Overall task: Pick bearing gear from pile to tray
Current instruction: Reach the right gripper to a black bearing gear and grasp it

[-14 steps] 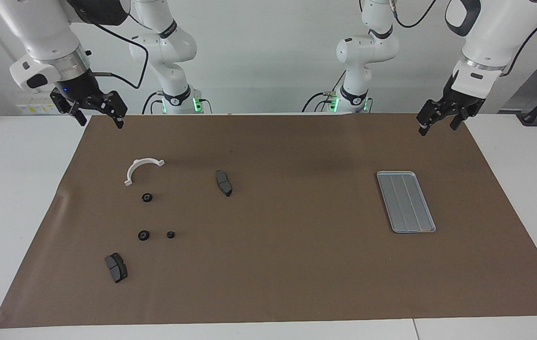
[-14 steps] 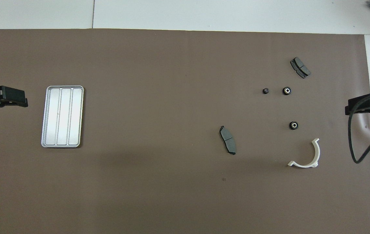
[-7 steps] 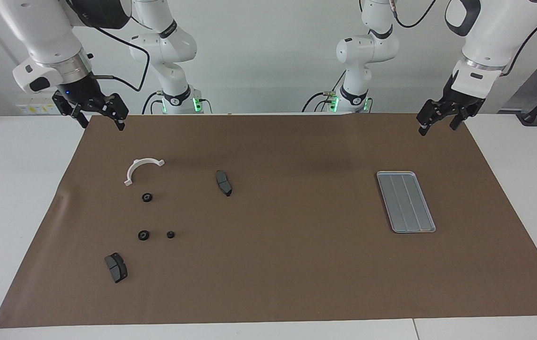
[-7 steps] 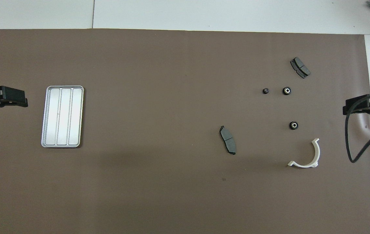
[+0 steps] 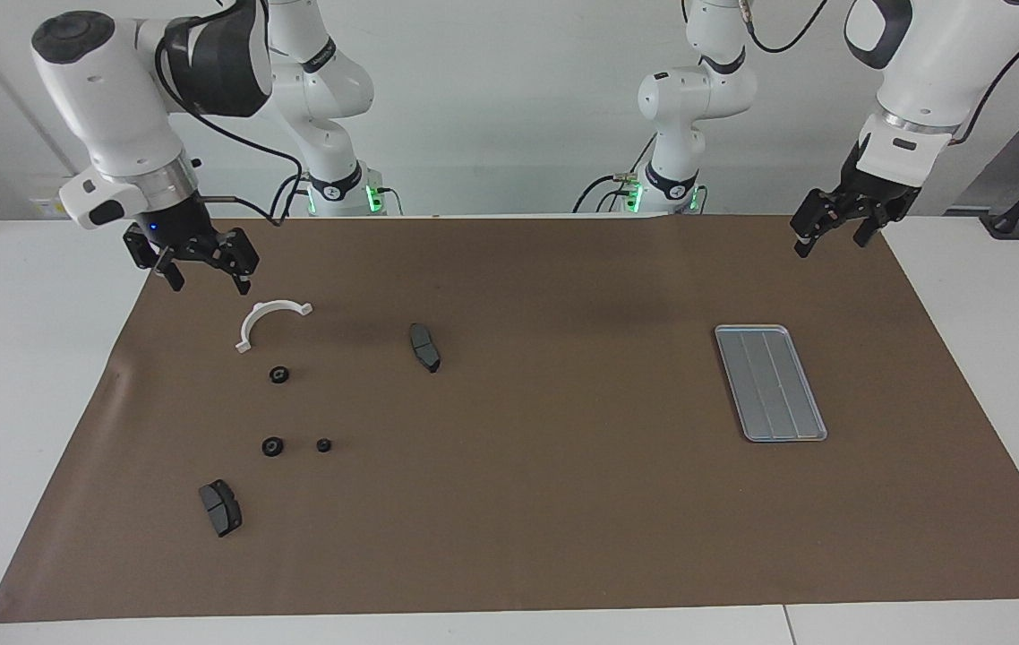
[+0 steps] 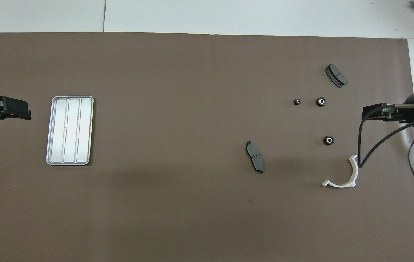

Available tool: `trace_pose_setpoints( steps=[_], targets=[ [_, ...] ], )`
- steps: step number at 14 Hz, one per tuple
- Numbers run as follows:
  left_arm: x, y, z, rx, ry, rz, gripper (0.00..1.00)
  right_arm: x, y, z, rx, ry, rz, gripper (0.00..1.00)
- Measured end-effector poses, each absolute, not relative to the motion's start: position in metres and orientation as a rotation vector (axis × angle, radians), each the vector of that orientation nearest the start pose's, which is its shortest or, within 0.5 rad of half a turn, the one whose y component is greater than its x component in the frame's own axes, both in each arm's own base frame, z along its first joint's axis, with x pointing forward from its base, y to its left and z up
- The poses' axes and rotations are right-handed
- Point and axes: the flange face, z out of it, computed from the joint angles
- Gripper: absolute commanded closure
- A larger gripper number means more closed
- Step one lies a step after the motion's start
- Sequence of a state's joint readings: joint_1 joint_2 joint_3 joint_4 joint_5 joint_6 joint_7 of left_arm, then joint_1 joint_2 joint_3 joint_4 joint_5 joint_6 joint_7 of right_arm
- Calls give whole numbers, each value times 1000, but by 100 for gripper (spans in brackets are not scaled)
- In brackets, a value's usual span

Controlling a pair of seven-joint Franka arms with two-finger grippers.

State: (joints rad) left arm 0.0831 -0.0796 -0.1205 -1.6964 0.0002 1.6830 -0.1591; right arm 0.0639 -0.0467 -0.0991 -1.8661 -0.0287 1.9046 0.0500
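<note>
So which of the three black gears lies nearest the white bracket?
The lone gear beside the white bracket; the other two sit paired farther from the robots.

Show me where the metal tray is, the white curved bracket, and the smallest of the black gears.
metal tray (image 5: 770,382): facing view, on its grooved floor at the middle.
white curved bracket (image 5: 264,313): facing view, on the top of its arch.
smallest black gear (image 6: 297,102): overhead view, on its centre.
</note>
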Motion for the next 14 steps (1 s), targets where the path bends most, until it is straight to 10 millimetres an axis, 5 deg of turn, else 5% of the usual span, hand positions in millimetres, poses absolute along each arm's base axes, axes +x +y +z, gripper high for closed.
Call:
trace_pose_setpoints(
  steps=[7, 12, 14],
  targets=[
    [539, -23, 618, -3131, -191, -104, 0, 587, -19, 407, -3179, -80, -67, 0],
    [539, -23, 618, -3131, -191, -104, 0, 565, -22, 332, -3178, -150, -91, 0],
    [539, -23, 618, -3131, -191, -104, 0, 559, -21, 317, -3178, -153, -86, 0]
  ],
)
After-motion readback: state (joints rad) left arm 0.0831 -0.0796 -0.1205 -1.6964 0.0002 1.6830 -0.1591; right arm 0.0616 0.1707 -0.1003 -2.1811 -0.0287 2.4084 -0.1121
